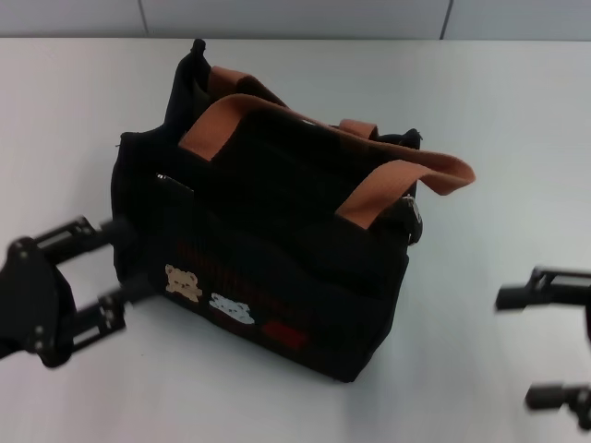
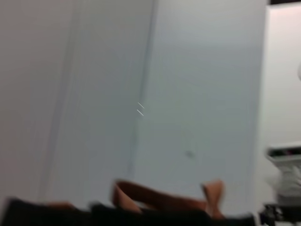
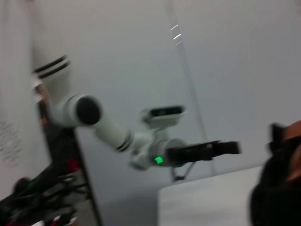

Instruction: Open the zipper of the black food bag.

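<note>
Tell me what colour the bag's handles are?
Orange-brown. The handles on the black food bag show best in the head view.

The head view looks steeply down on the black food bag on the desk. Both wrist views face level toward walls, close behind the bag, each catching its orange handles.

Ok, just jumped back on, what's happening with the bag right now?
The black food bag stands on the white table, its orange-brown handles up. The left gripper is at the bag's left end with its jaws open, touching or nearly touching the fabric. The right gripper is moving, open, off to the right, apart from the bag. Nothing grips the silver pull tab at the right end.
</note>
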Action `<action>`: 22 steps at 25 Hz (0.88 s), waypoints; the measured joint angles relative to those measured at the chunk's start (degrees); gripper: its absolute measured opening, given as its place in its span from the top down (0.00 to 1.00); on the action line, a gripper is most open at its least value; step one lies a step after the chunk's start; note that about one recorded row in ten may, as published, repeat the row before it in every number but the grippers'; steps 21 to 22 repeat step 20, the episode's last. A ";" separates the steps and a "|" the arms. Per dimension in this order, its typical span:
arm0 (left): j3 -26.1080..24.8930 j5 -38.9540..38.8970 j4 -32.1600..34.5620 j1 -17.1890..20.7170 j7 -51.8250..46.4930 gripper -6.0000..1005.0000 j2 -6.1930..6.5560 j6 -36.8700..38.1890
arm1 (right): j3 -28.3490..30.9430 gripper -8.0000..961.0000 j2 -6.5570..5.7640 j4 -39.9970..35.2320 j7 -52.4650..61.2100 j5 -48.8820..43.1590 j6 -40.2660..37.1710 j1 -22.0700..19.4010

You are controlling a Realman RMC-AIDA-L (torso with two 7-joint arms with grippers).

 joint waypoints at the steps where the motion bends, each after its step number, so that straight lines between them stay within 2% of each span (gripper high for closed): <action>1: 0.04 1.60 0.30 -0.37 -0.57 0.48 0.23 0.15 | -1.74 0.14 0.63 -0.19 -0.66 0.02 0.03 0.07; 4: 0.08 5.44 0.51 -1.63 -1.18 0.37 0.45 0.33 | -2.63 0.12 2.21 -0.91 -2.12 0.05 0.02 0.26; 6: 0.07 5.66 0.52 -1.68 -1.20 0.33 0.42 0.34 | -2.59 0.12 2.80 -1.28 -2.72 0.07 0.00 0.46; 14: 0.07 6.65 0.68 -2.01 -1.58 0.17 -0.01 0.35 | -2.36 0.12 3.58 -1.35 -3.48 0.13 0.05 1.43; 22: -0.02 6.73 0.74 -1.99 -1.58 0.17 -0.25 0.35 | -2.01 0.12 3.75 -1.36 -3.74 0.15 0.04 1.59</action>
